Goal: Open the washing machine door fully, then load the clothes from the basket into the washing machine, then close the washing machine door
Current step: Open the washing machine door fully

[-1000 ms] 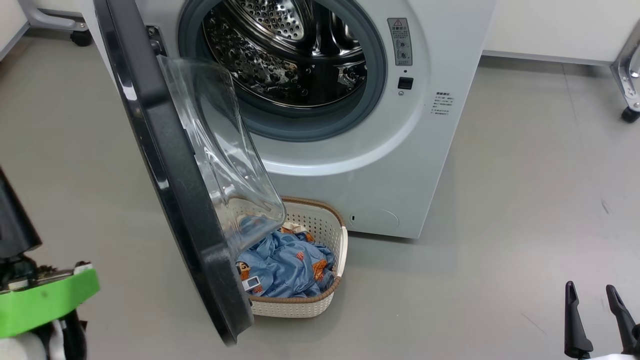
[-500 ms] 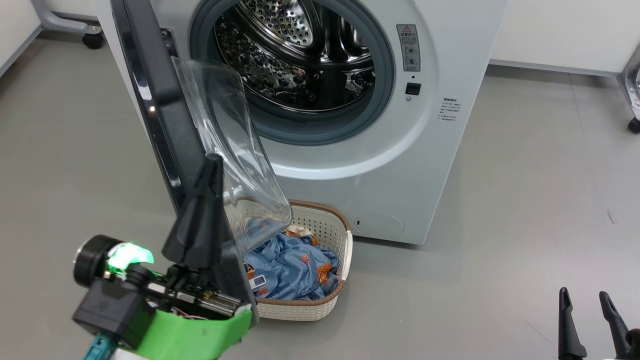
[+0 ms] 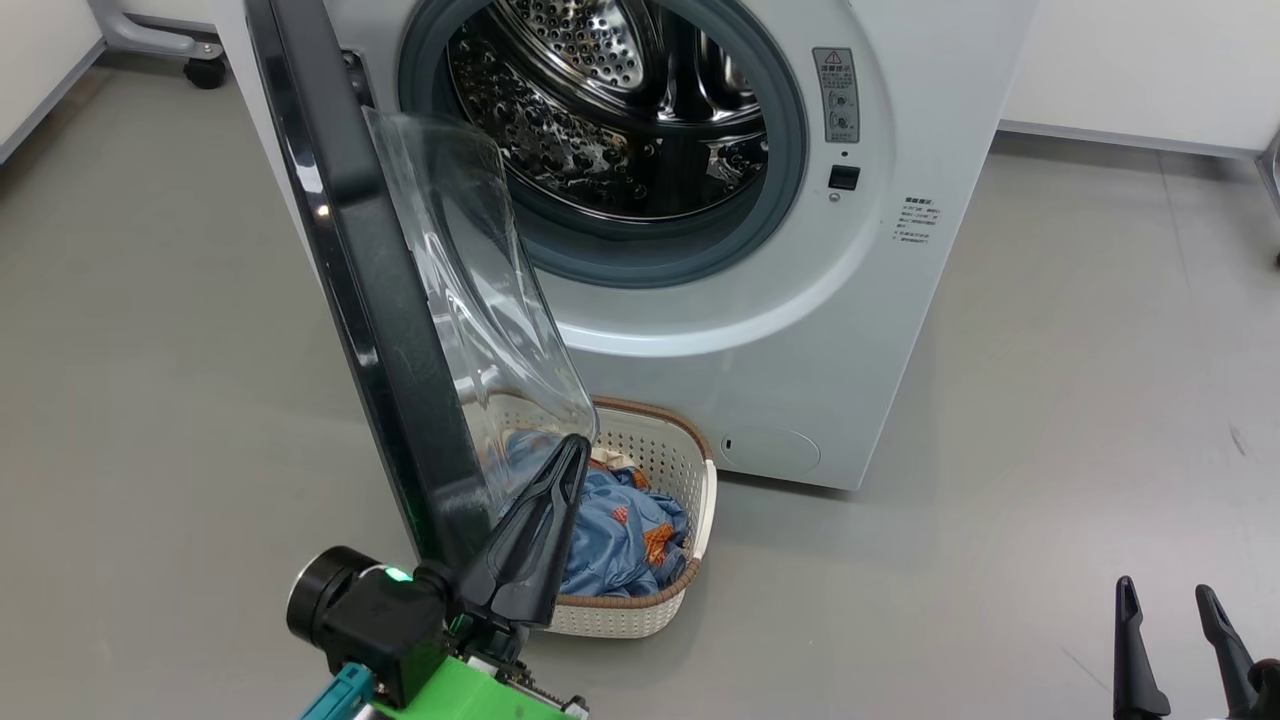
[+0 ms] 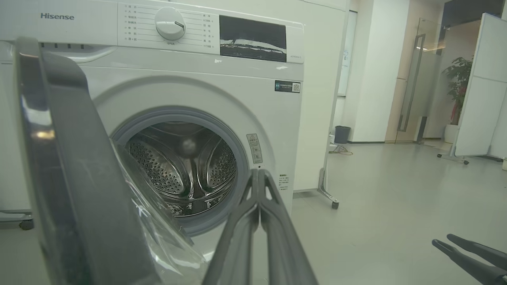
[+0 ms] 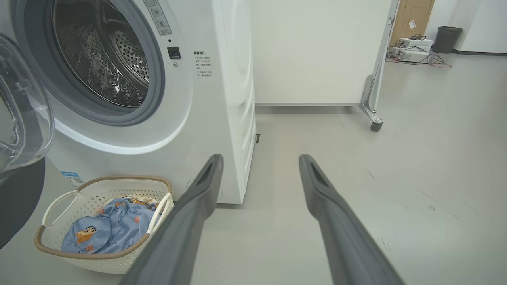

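At the near left of the floor, our left gripper (image 3: 575,450) has swung in from the corner where it sat a second ago. It has crossed the edge of the washing machine door (image 3: 370,300) and now points up on the door's inner side, right of the black rim. Its fingers are pressed tight together and hold nothing. The tips sit close under the lower lip of the glass bowl (image 3: 470,280), though we cannot tell whether they touch it. The door itself looks no wider; our head has shifted, not the door. We judge the gripper is now placed to push the door leftward, since opening it fully is not yet done.

The half-open door is what stands in the way. It hangs over the left part of the basket (image 3: 700,480), which stands on the floor against the washing machine (image 3: 800,330) with the clothes (image 3: 625,530) heaped inside. The steel drum (image 3: 600,100) is empty. Our right gripper (image 3: 1165,590) waits at the near right, well apart, fingers spread wide and empty. A caster (image 3: 205,70) stands at the far left.
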You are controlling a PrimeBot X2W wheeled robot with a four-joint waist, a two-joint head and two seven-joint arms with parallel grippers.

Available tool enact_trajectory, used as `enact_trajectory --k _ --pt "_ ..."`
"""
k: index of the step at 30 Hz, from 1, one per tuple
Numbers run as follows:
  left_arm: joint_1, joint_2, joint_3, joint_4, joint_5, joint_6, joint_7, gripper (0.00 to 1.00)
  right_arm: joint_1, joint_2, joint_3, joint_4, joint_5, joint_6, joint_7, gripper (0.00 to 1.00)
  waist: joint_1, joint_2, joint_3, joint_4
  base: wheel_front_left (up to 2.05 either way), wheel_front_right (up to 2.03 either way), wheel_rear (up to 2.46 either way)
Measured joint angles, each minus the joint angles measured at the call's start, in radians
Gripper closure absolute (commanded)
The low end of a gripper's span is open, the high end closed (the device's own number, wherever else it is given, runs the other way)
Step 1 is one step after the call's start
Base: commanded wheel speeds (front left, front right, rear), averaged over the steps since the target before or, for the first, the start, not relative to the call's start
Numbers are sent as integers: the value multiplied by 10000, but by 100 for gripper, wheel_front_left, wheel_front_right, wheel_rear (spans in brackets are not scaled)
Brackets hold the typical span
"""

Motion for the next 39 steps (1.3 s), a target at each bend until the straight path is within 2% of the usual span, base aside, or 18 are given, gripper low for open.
enact_trajectory --k 10,17,39 --pt "359 8 63 556 -418 211 629 100 0 4 33 -4 0 0 0 0 0 0 103 138 0 0 0" --pt "383 10 117 750 -617 474 646 100 -1 4 86 -4 0 0 0 0 0 0 203 183 0 0 0" --pt "268 8 190 859 -359 984 871 100 -17 50 10 -29 2 0 0 0 0 0 627 491 0 0 0"
